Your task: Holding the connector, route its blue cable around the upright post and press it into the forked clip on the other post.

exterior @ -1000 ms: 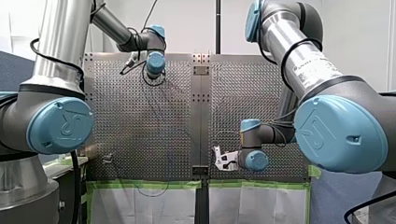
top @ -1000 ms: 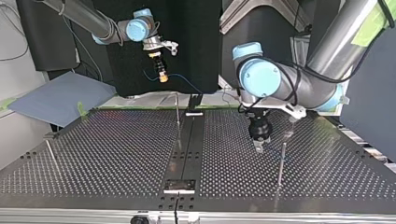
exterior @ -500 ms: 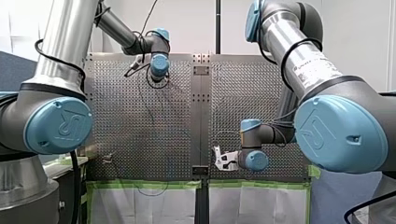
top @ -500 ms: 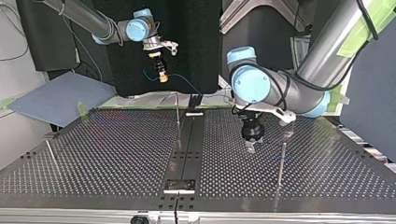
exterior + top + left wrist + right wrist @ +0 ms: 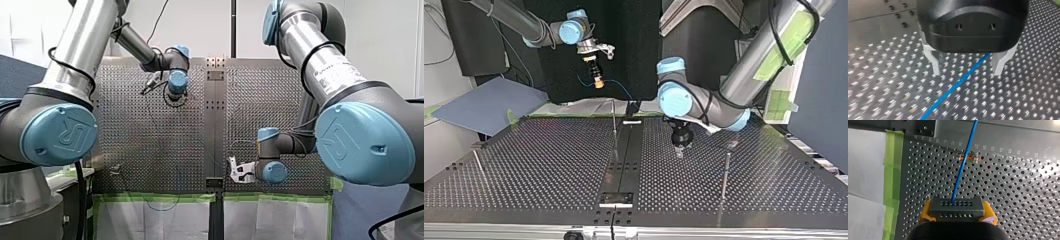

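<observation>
My right gripper (image 5: 957,213) is shut on the grey connector (image 5: 956,206), yellow pads (image 5: 925,214) on both sides of it. The blue cable (image 5: 964,162) runs from the connector ahead over a small orange and metal clip (image 5: 967,158). At the top view's far left this gripper (image 5: 598,83) hangs high above the table's far edge, the cable (image 5: 618,86) trailing from it. My left gripper (image 5: 966,70) is open and low over the perforated plate, with the blue cable (image 5: 960,80) lying between its metal fingers (image 5: 933,62), untouched. It (image 5: 679,151) stands right of the middle strip.
A thin upright post (image 5: 614,119) stands near the far middle, another post (image 5: 725,175) at the near right, a third (image 5: 478,162) at the near left. Green tape (image 5: 891,170) borders the plate's edge. A blue sheet (image 5: 489,102) lies off the table's far left.
My left arm has swung away from the near right post toward the top view's middle and farther back, gripper still open. My right arm has held still with the connector.
</observation>
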Action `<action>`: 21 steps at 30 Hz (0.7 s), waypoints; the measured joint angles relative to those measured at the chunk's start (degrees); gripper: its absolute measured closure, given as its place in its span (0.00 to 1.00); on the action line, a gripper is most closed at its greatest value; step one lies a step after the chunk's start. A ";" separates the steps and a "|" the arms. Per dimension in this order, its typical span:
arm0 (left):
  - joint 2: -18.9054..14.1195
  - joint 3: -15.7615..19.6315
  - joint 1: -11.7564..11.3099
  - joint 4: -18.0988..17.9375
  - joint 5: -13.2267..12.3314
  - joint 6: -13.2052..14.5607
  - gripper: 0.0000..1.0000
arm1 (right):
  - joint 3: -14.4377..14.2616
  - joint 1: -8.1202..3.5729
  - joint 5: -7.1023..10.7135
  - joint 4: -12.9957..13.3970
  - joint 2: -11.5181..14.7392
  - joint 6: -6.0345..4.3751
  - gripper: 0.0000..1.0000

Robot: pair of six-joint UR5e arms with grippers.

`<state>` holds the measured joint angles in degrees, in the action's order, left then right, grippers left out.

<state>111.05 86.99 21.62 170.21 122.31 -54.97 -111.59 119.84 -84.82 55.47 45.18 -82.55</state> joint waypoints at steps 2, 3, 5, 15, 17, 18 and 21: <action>0.70 0.04 0.19 0.32 0.19 -0.41 0.00 | 0.00 0.00 0.00 0.00 0.01 0.00 1.00; 1.10 0.12 0.31 0.43 0.28 -0.70 0.00 | 0.00 0.00 0.00 -0.02 0.01 0.00 1.00; 1.68 0.25 0.48 0.51 0.36 -1.07 0.00 | 0.00 0.00 0.00 -0.04 0.01 0.00 1.00; 6.91 1.17 1.89 -0.08 0.72 -2.95 0.00 | 0.00 0.00 0.00 -0.23 0.00 0.00 1.00; 7.44 1.56 2.03 -0.70 0.72 -3.23 0.00 | 0.00 0.00 -0.02 -0.30 0.01 0.00 1.00; 7.69 1.84 2.10 -1.04 0.69 -3.42 0.00 | -0.01 -0.01 -0.04 -0.34 0.01 0.00 1.00; 8.00 2.75 2.16 -2.05 0.61 -3.84 0.00 | -0.01 0.00 -0.08 -0.43 -0.01 0.05 1.00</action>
<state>119.05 89.73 23.78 168.16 122.92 -58.81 -111.60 119.84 -84.90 55.04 45.18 -82.50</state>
